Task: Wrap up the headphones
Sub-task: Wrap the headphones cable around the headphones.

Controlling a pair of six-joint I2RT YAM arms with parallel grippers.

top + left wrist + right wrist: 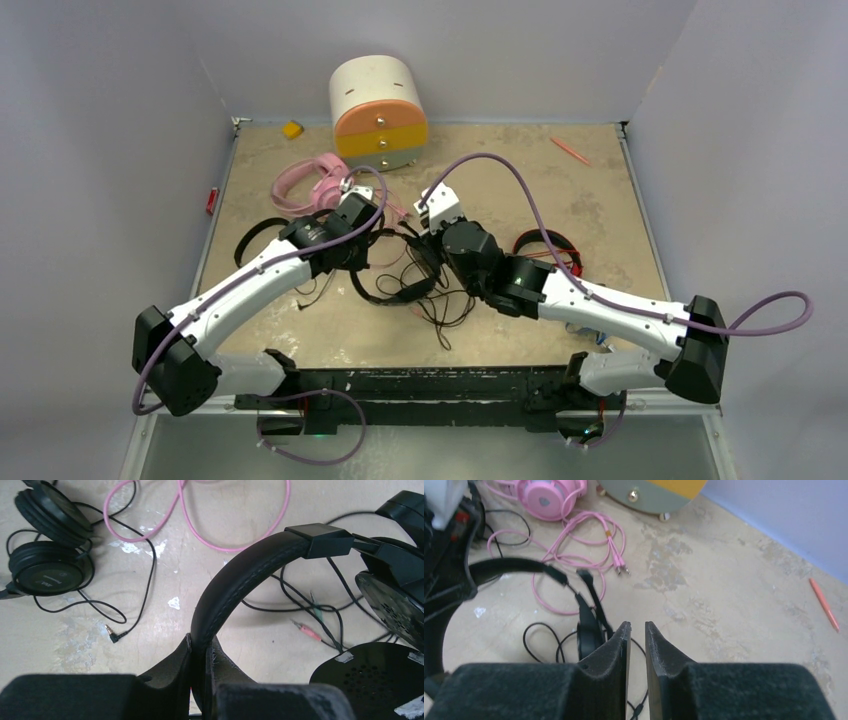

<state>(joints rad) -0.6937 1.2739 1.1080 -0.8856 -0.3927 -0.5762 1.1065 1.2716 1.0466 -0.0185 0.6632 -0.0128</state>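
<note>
My left gripper (202,642) is shut on the padded headband of a black headphone (235,580), whose earcups lie at the right; it shows mid-table in the top view (365,245). A second black headphone (45,572) lies at the left, its plug loose. The pink headphone (315,180) with its tangled pink cable (574,560) lies at the back. The red headphone (545,245) lies behind the right arm. My right gripper (637,625) stands with a narrow gap, empty, above black cable, beside a black earcup (586,630). No brown headphone shows.
The white-orange-yellow drawer box (378,110) stands at the back centre. An orange pen (570,150) lies back right and a small yellow piece (292,129) back left. Black cables (440,310) are tangled between the arms. Walls enclose the table on three sides.
</note>
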